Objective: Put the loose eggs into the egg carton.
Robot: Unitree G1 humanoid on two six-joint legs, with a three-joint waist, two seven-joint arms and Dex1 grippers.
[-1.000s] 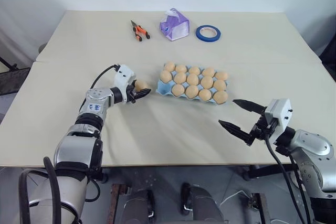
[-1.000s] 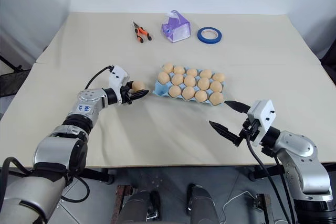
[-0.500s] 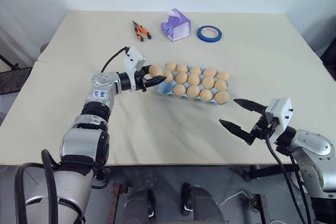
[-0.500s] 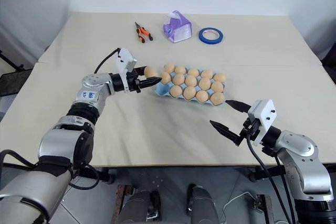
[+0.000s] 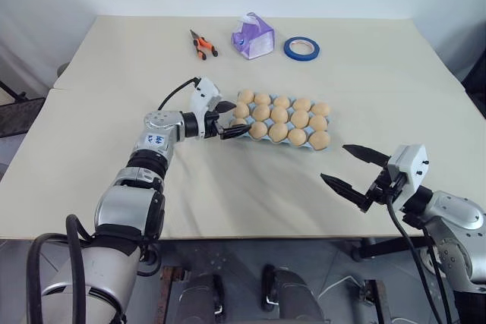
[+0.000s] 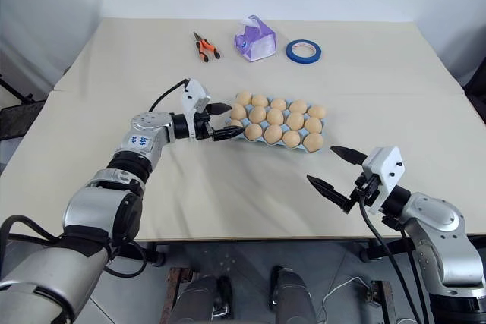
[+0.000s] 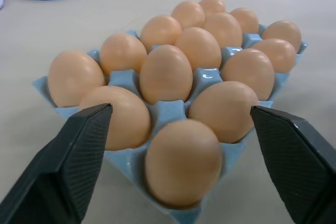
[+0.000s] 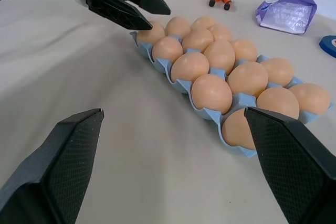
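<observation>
The light blue egg carton lies mid-table with several tan eggs in its cups. My left gripper hovers open at the carton's left end, one finger on each side of the corner. In the left wrist view the nearest egg sits in the corner cup between the open fingers, and nothing touches it. Loose eggs are out of view; every egg I see is in a cup. My right gripper stands open and empty near the table's front edge, right of the carton.
At the back of the table lie orange-handled pliers, a purple tissue pack and a blue tape roll. A seam runs across the tabletop behind the carton.
My left gripper carried an egg rightward to the carton's left end and opened. The egg now rests in the corner cup. The right arm has not moved.
</observation>
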